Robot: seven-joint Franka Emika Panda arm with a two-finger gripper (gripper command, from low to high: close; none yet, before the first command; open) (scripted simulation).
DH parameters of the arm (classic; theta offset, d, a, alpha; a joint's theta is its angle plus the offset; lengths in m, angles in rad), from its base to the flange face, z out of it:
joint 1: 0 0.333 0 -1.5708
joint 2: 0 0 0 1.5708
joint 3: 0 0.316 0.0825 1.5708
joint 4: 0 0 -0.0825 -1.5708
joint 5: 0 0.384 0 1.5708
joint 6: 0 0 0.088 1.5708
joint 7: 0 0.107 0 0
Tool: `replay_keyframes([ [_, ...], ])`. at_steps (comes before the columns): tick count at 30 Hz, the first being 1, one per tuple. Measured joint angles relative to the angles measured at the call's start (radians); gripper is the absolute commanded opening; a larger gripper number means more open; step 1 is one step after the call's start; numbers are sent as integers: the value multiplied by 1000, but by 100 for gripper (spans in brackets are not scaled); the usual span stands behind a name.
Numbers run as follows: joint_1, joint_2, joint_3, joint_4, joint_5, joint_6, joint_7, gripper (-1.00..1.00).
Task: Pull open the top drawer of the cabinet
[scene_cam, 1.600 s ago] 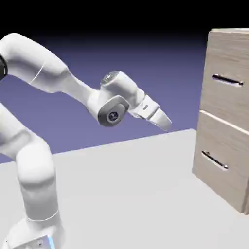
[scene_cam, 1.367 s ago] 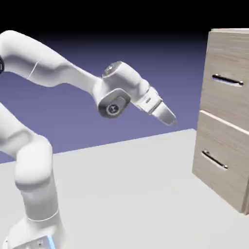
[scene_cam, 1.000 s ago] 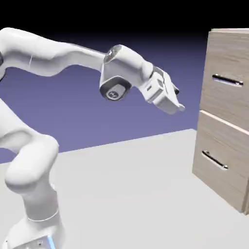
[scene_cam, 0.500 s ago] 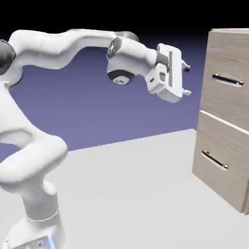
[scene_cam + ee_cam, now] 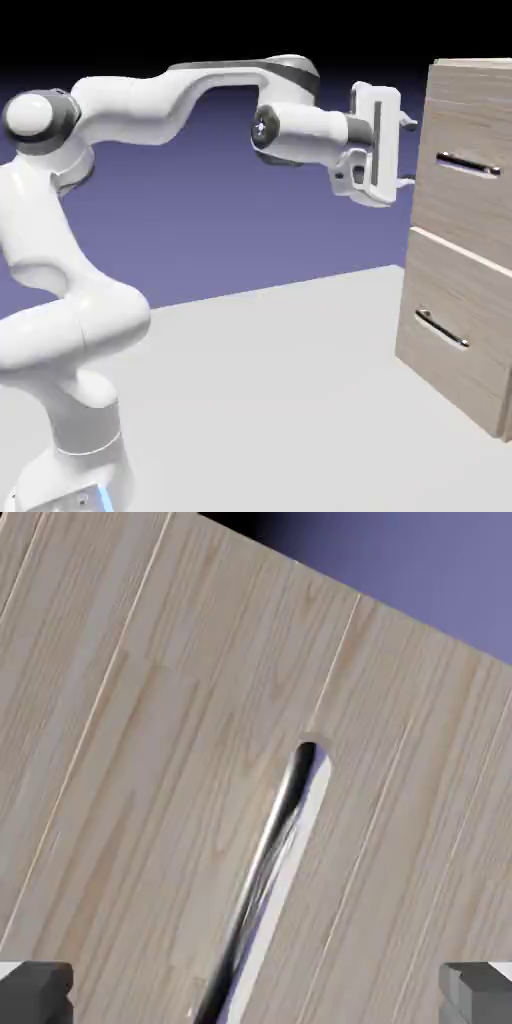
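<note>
The cabinet [image 5: 455,300] stands at the exterior view's right, both drawers shut. The top drawer [image 5: 470,125] carries a slim metal handle [image 5: 468,165]. My gripper [image 5: 408,152] hovers level with that drawer, pointing at its front a short way left of the handle and touching nothing. It is open, one finger above the other. In the hand view the top drawer's wood front [image 5: 150,762] fills the picture and the handle [image 5: 270,862] runs slantwise through the middle. Both grey fingertips [image 5: 35,992] sit far apart at the bottom corners with nothing between them.
The lower drawer [image 5: 455,345] with its own bar handle [image 5: 441,329] sits below the top one. The pale table [image 5: 260,390] stretches from the robot's base to the cabinet's foot.
The arm has swung up and right toward the cabinet. The hand has levelled out to face the top drawer's front. The jaws have stayed open.
</note>
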Motion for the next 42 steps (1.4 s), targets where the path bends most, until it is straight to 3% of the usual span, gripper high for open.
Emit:
replay_keyframes([
  [11, -309, -42, 254, 155, 478, -77, -46, 0],
  [18, -494, -78, 385, 324, 481, -50, 12, 0],
  [19, -517, -83, 401, 345, 481, -47, 20, -100],
  [21, -517, -83, 401, 345, 481, -47, 20, -100],
  [31, -155, -76, 125, 8, 470, -116, -37, -100],
  [42, 244, -232, -198, -362, 367, -161, 23, -100],
])
